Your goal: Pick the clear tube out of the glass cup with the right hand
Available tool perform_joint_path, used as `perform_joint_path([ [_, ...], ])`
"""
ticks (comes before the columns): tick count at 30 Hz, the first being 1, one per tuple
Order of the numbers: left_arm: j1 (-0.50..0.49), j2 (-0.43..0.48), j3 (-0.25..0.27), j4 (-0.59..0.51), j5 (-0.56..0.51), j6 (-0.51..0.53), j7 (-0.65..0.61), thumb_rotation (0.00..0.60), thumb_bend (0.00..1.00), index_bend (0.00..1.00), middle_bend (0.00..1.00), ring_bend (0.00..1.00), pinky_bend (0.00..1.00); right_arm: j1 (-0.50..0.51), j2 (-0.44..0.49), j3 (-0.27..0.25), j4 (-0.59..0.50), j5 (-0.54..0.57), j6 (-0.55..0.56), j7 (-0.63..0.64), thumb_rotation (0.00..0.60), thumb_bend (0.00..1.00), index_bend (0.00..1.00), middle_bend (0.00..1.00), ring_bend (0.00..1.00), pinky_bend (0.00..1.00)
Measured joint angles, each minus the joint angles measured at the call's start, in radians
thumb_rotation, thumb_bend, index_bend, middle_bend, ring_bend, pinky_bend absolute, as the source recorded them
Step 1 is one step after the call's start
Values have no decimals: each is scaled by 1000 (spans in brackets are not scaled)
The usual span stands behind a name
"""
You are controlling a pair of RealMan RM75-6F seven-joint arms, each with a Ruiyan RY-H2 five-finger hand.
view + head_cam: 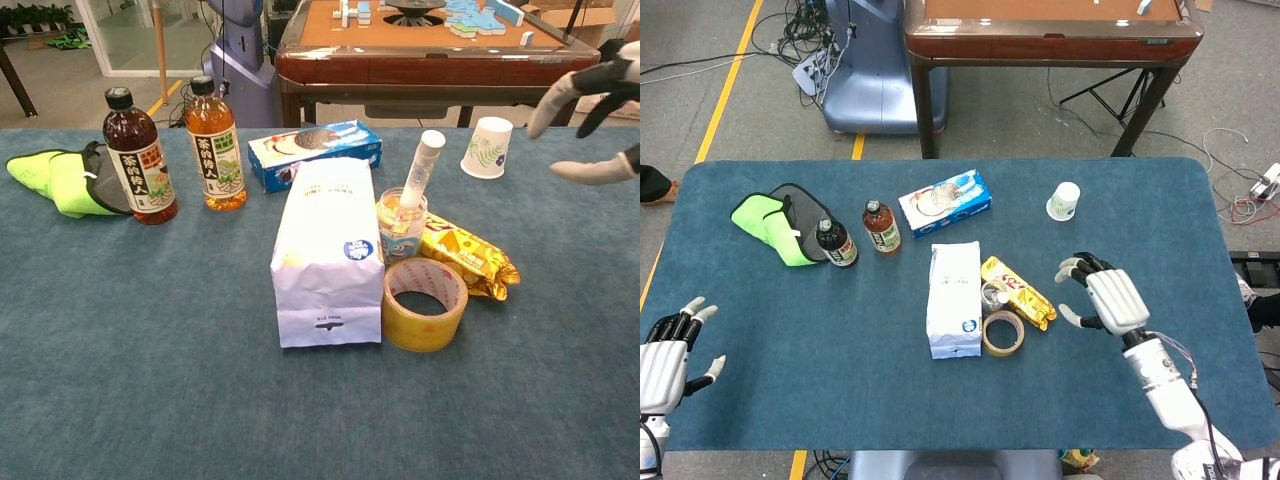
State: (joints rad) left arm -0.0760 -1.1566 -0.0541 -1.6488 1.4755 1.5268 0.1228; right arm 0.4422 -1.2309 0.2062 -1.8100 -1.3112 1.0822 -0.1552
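Observation:
A clear tube (421, 166) with a white cap leans to the right out of a small glass cup (402, 225) at the table's middle; from above the cup (994, 295) is small, wedged between the white bag and the snack packet. My right hand (1106, 300) hovers open, fingers spread, to the right of the cup and apart from it; its fingers (566, 92) enter the chest view at the upper right edge. My left hand (668, 342) stays open at the table's near left corner, holding nothing.
A white paper bag (326, 250) lies left of the cup, a yellow tape roll (424, 304) in front, a yellow snack packet (462, 254) to its right. Two tea bottles (139, 157), a blue box (314, 152), a paper cup (487, 147) and a green cloth (60, 179) stand farther off.

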Motion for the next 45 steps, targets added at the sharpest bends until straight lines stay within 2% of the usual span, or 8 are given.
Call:
perform_joint_path([
  [7,12,4,4,11,-5,6,-15,600,297,182,97,165,141,101,-110,23,57,50,-73,-55,600,374,428,287,161,274],
  [16,22,7,7,22,-8,10,-29,600,297,182,97,165,141,175,-196,22,118,93,-113,-98,600,373,447,287,161,274],
  [45,34,15,1,35,-12,14,-47,600,297,182,96,165,141,237,-262,1,206,117,-124,-54,600,396,485,314,161,274],
])
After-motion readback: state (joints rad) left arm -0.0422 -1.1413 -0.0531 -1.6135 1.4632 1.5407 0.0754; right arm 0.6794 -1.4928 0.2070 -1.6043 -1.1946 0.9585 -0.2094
